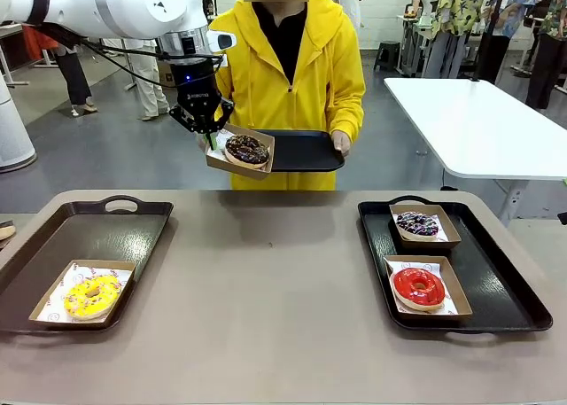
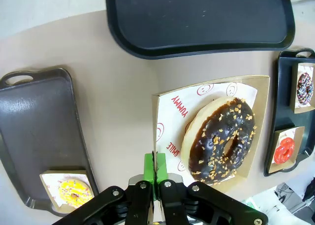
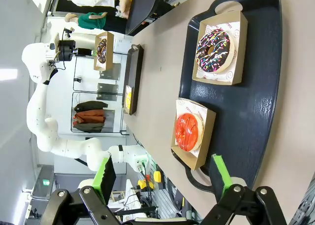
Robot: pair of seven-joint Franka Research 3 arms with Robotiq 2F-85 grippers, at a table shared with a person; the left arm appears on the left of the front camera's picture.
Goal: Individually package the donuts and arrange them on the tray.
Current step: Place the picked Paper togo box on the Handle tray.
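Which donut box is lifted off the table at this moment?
The box with the chocolate donut, pinched at its edge by the left gripper; the others rest in trays.

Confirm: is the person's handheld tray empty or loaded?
Empty: the handheld tray shows bare black surface; the chocolate donut's box hangs beside it in the left gripper.
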